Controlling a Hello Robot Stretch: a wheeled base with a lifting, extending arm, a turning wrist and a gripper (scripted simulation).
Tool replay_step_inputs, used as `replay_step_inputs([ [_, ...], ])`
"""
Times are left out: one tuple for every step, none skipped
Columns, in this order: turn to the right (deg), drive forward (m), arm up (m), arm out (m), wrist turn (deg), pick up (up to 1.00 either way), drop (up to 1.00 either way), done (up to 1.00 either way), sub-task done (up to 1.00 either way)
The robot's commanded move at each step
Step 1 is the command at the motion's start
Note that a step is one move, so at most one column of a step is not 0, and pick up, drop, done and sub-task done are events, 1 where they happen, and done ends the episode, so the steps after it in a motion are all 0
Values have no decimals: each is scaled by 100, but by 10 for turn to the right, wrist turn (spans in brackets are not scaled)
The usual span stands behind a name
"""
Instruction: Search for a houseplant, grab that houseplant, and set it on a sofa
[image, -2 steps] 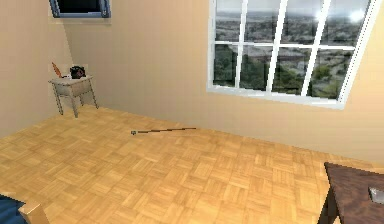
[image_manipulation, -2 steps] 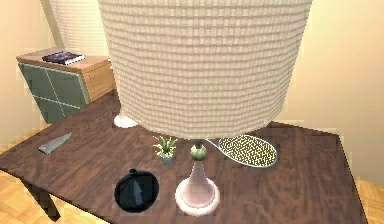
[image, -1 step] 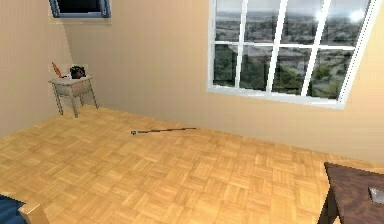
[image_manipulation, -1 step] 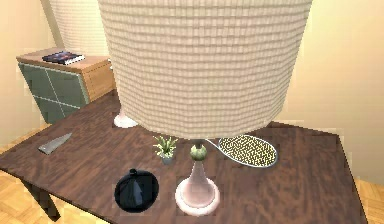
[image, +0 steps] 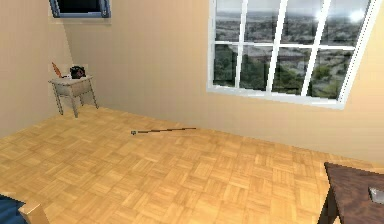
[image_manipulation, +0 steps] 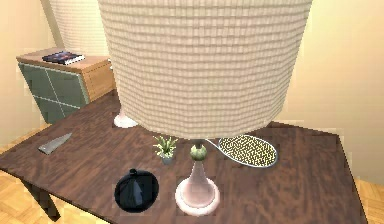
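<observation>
In the arm side view the houseplant (image_manipulation: 165, 148), a small tuft of green spiky leaves in a little pot, stands upright on the dark wooden desk (image_manipulation: 310, 170), near its middle and under the rim of a big white woven lampshade (image_manipulation: 200, 60). Just to its right in that view stands the pale flask-shaped base of the lamp with a round greenish ball on its stem, and below and left of the plant sits a black rounded object (image_manipulation: 137, 191); a racket with an oval patterned head (image_manipulation: 248, 151) lies further right, apart from the plant. A flat grey item (image_manipulation: 55, 144) lies near the desk's left edge (what it is I cannot tell). Behind the desk is a cabinet (image_manipulation: 62, 88) with a book (image_manipulation: 63, 57) on top. How the fingers stand, and where the plant lies relative to them, cannot be told. The forward view shows parquet floor (image: 150, 170), a large window (image: 285, 45), a small side table (image: 74, 88) in the corner and a thin dark rod (image: 163, 130) on the floor.
</observation>
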Motion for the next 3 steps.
replay_step_inputs([
  [0,0,0,46,0,0,0,0,0],
  [0,0,0,0,450,0,0,0,0],
  [0,0,0,0,450,0,0,0,0],
])
